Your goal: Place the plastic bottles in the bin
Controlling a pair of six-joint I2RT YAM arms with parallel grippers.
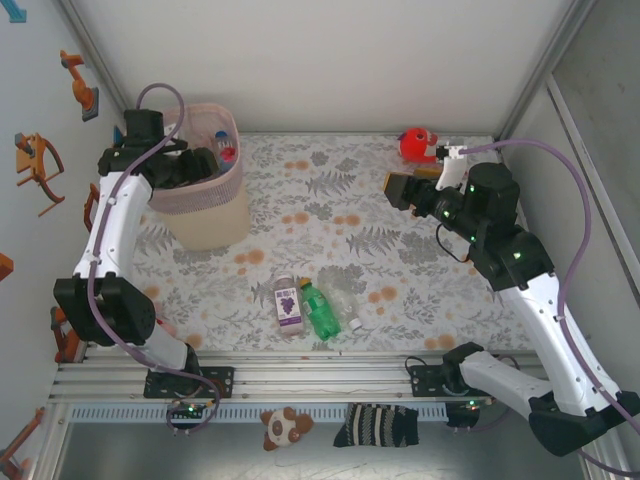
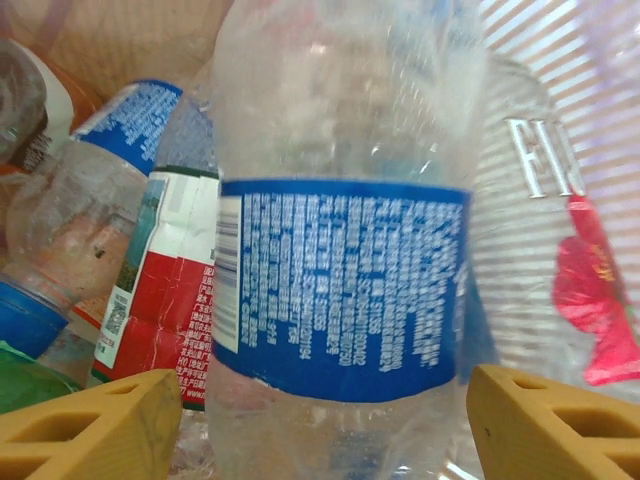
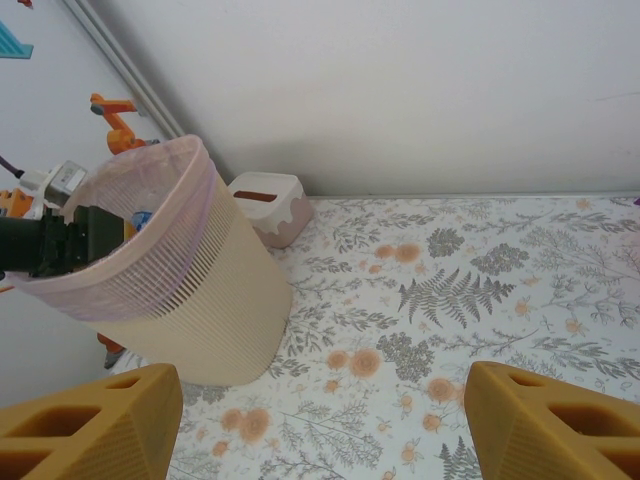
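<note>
**Left tool spread inside the bin; three bottles lie outside it**

The flowered worktop carries everything. The bin stands upright at its far left corner, with a pink mesh rim above a cream lower part.

The left arm reaches over the bin's rim, and its tool hangs in the opening. The tool's fingers stand apart. A clear blue-label bottle sits between them, with a gap on each side, so neither finger touches it.

The right arm holds the right tool above the worktop, well to the right of the bin and turned toward it. Its fingers are wide apart with nothing between them.

More bottles are piled in the bin around the blue-label one:
- a red-and-white-label bottle just beside it
- a second blue-label bottle further back
- a clear bottle with a red flower print on the other side

Three bottles lie on their sides outside the bin, toward the near edge and to the bin's right. They are a purple-label bottle, a green bottle and a clear white-cap bottle. The green one lies between the other two.

A red fish toy sits at the far edge, well right of the bin.
</note>
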